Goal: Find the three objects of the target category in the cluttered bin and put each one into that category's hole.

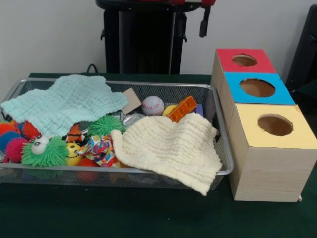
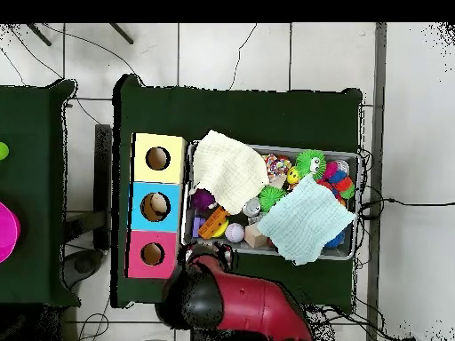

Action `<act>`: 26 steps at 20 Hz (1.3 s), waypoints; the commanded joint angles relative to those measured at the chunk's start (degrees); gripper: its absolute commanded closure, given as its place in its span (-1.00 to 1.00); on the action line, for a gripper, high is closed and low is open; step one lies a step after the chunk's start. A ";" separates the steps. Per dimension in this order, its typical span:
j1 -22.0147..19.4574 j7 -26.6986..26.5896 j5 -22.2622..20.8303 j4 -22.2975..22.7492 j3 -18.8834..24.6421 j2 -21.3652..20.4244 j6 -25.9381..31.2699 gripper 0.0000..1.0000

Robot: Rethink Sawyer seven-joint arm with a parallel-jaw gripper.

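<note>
The silver wire-mesh basket holds mixed clutter under a mint cloth and a cream cloth. A small orange-and-black striped toy lies by the mint cloth's edge. A yellow rounded thing is mostly hidden beside an orange brick; I cannot tell what it is. No duckling shows clearly. The red-faced box's hole is uncovered. The gripper is drawn back over the basket's edge near the red box, seen from above and, in part, from the front.
Blue-faced and yellow-faced boxes stand in a row with the red one, right of the basket. Green spiky balls, a baseball and other colourful balls fill the basket. The robot's pedestal stands behind it.
</note>
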 commanded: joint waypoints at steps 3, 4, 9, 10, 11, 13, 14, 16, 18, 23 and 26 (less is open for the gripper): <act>-6.21 -0.75 -6.96 -2.05 7.55 9.44 -4.15 -1.00; -6.55 -0.87 -7.55 -2.94 7.51 10.32 -4.15 -1.00; -9.22 -1.64 -10.69 -6.71 8.43 14.16 -4.02 -1.00; -9.79 -1.76 -11.33 -7.32 8.64 14.83 -4.09 -1.00; -10.36 -1.87 -11.86 -7.83 8.98 15.29 -4.03 -1.00; -11.60 -2.07 -13.06 -8.82 9.79 16.25 -3.93 -1.00; -12.18 -2.22 -13.55 -9.34 10.20 16.68 -3.74 -1.00; -12.98 -2.42 -14.68 -10.51 10.67 17.64 -3.54 -1.00; -13.48 -2.51 -15.51 -11.61 11.19 18.28 -3.06 -1.00; -14.86 -2.43 -17.60 -13.82 12.36 20.09 -2.64 -1.00; -15.62 -2.31 -18.83 -14.51 13.01 20.78 -2.67 -1.00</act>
